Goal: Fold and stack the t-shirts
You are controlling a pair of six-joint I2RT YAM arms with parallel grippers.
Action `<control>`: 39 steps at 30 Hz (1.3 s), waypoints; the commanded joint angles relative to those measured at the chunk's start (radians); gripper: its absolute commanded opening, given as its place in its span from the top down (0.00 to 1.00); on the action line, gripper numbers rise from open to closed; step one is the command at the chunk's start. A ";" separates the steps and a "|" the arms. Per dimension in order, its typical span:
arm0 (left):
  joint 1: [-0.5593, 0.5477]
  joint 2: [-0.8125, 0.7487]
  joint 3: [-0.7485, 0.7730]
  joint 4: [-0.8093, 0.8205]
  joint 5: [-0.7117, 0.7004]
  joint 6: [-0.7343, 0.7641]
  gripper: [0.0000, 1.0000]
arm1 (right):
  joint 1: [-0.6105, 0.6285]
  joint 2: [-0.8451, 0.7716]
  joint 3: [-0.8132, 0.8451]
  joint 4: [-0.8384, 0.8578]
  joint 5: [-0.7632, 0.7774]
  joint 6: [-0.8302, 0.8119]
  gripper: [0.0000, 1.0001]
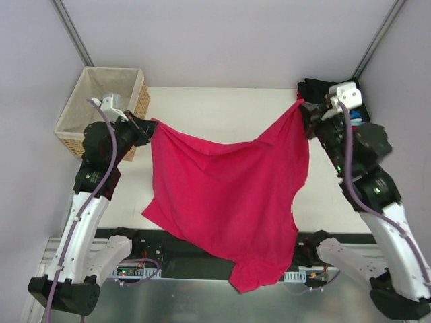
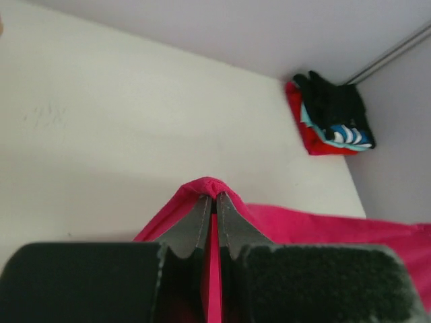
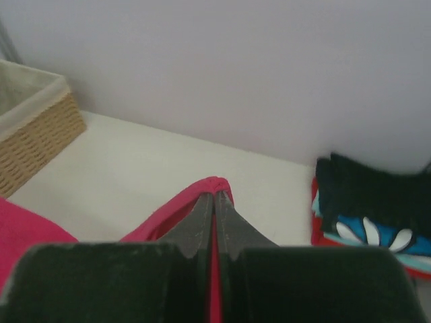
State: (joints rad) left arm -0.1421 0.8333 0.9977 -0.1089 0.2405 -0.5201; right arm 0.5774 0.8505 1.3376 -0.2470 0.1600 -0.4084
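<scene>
Pinching a far corner each, the left gripper (image 1: 149, 126) and right gripper (image 1: 303, 108) spread the crimson tee (image 1: 229, 188), likely to lay it flat.

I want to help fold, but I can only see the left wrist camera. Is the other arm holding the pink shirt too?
Observer: Yes. The right gripper is shut on the opposite corner of the crimson-pink t-shirt.
Operator: Is the shirt lying flat?
Observer: No. It hangs spread between the left gripper and the right one, and its top edge sags in the middle.
Operator: Is there anything near my arm?
Observer: A wicker basket with a beige lining stands at the far left, just behind the left gripper.
</scene>
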 commanded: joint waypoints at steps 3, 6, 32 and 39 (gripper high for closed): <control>0.006 0.119 -0.106 0.224 -0.170 -0.026 1.00 | -0.359 0.243 -0.137 0.242 -0.266 0.339 0.99; 0.015 0.255 -0.102 0.304 -0.202 -0.037 1.00 | -0.427 0.453 -0.063 0.282 -0.310 0.370 0.99; 0.136 1.316 0.749 0.261 -0.168 -0.086 0.99 | -0.511 1.641 1.037 0.164 -0.493 0.542 0.94; 0.136 1.336 0.780 0.230 -0.175 -0.101 0.01 | -0.499 1.589 0.944 0.219 -0.510 0.548 0.03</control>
State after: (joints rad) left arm -0.0273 2.1769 1.7584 0.1562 0.0696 -0.5995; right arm 0.0704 2.5263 2.3127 -0.1143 -0.3229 0.1307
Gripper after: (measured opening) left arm 0.985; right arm 0.938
